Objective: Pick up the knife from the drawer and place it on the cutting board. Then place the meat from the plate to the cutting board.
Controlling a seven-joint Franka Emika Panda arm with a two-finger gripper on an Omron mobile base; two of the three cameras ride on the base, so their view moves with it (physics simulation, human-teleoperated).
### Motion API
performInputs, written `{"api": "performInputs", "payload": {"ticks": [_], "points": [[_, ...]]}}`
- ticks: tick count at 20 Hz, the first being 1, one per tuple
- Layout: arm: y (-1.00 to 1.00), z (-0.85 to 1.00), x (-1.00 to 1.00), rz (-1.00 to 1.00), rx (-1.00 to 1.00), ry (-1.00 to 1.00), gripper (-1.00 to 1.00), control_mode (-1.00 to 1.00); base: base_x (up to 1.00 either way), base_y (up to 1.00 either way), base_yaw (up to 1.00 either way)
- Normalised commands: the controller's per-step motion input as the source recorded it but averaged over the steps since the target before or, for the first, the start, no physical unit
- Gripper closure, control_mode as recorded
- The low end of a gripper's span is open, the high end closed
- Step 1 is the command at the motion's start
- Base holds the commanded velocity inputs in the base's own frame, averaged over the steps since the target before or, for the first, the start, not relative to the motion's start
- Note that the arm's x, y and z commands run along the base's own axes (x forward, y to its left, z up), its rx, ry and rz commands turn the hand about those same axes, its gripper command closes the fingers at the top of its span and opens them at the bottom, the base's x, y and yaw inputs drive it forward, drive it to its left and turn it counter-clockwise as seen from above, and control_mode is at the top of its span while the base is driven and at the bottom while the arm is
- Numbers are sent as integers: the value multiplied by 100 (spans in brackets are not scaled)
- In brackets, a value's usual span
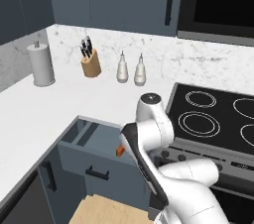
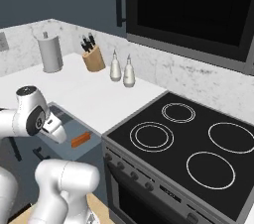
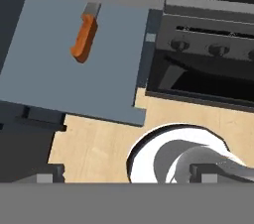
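The drawer (image 3: 74,64) stood pulled out from the slate-blue cabinet beside the stove (image 2: 183,143), its floor bare apart from one thing. The knife (image 3: 84,37) lay flat on that floor, toward the back of the drawer and nearer the stove side than the far side. In the hand view it sat up and to the left of the gripper (image 3: 124,178), well apart from it, so the reach would probably have to go forward over the drawer front. Its long axis ran roughly from the drawer's front to its back, tilted slightly, with the short grey blade pointing to the rear. The handle was bright orange and gently curved. The gripper's fingertips stood spread wide with nothing between them.
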Motion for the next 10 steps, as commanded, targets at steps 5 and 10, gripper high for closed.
{"api": "performInputs", "payload": {"ticks": [5, 10], "points": [[46, -14, 73, -11, 6, 13, -100, -100, 0, 0, 0], [25, -12, 83, -2, 0, 6, -100, -100, 0, 0, 0]]}}
